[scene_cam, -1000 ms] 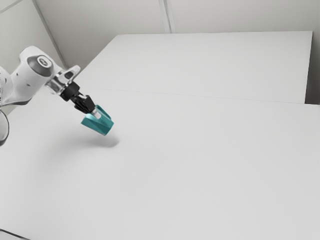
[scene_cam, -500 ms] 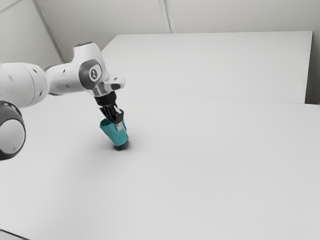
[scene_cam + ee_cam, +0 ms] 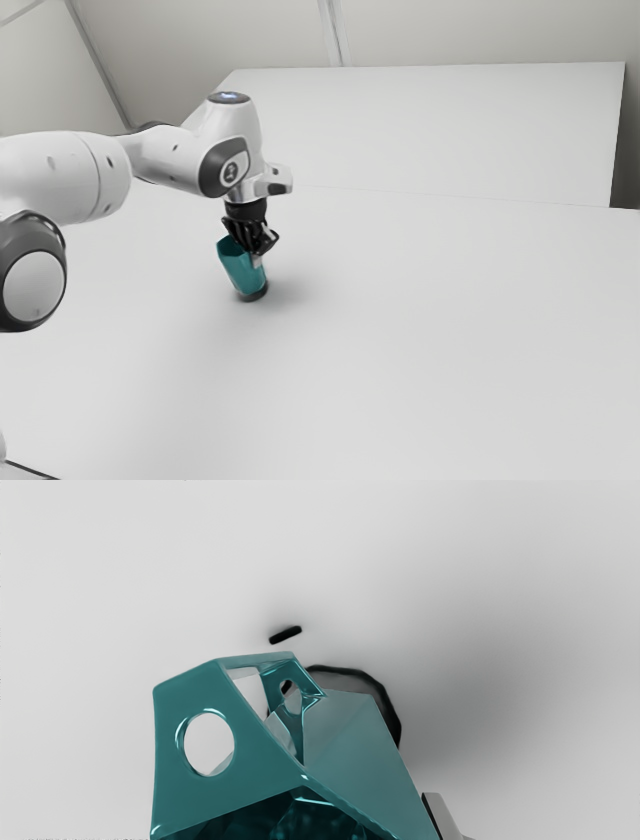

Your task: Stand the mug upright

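Mug (image 3: 238,268): tilting beneath your fingers (image 3: 257,261), which are gripping it | tabletop (image 3: 450,320): extending well beyond, toward exterior view's right

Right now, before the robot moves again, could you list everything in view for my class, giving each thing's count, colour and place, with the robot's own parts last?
mug: one, teal, tilted, low over the table; contact unclear
table: one, white, under the mug
black mark: one, on the table by the mug; possibly a shadow
dark-edged patch: one, grey and black, beside the mug; mug's base or shadow, I cannot tell
panel: one, white, beyond the table
walls: two faces, off-white, at the back and the exterior view's left
thin line: one, dark, exterior view's lower left corner
arm: one, white and dark grey, coming in from the exterior view's left
jaws: one pair, black, pointing down at the mug
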Robot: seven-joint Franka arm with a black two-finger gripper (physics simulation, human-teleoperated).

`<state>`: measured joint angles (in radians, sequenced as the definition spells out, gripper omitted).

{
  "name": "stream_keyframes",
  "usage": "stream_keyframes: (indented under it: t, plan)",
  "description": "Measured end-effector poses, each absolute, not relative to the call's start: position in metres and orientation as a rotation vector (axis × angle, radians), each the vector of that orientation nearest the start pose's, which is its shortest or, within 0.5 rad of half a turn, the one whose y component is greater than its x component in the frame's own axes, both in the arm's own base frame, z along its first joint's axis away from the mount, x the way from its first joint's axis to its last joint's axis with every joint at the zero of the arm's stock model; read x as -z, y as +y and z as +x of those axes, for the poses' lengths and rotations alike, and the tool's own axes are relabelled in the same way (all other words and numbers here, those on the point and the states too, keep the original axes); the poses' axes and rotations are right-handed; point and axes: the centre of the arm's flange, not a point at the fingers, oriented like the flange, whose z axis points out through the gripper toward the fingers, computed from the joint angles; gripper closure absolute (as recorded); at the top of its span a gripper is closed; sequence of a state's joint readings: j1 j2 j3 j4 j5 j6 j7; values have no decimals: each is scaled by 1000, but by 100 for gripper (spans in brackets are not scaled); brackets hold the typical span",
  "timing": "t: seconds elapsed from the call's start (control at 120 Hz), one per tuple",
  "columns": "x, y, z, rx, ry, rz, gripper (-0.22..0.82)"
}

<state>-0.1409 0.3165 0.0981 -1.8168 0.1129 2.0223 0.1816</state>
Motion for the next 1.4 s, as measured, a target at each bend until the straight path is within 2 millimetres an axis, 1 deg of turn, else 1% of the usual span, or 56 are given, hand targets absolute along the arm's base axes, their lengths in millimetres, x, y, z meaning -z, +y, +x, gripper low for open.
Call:
stream_keyframes:
  t: [0.142, 0.275, 0.442, 0.467, 0.5, 0.608, 0.675, 0.75, 0.842, 0.908, 1.008, 1.1, 1.158, 1.258, 1.35, 1.4]
  plan:
    - [-356, -25, 622, -167, 347, -2983, 79]
    - [-347, -23, 623, -178, 281, -2985, 79]
    - [-344, -23, 624, -176, 220, -2985, 78]
    - [-344, -22, 624, -175, 212, -2985, 76]
    - [-344, -22, 624, -174, 203, -2987, 70]
    - [-345, -22, 624, -172, 177, -2992, 45]
    - [-347, -22, 624, -165, 166, -2994, 33]
    - [-353, -22, 625, -151, 157, -2996, 23]
    - [-365, -21, 625, -122, 150, -2999, 15]
    - [-383, -18, 623, -85, 137, -3001, 11]
    - [-421, -7, 617, -20, 106, -3003, 7]
    - [-465, 1, 610, 56, 97, -3005, 4]
    - [-501, 8, 609, 115, 88, -3000, 3]
    - [-553, 8, 602, 176, 105, -2980, 2]
    - [-590, 13, 594, 203, 103, -2970, 1]
    - [-602, 15, 590, 198, 100, -2968, 1]
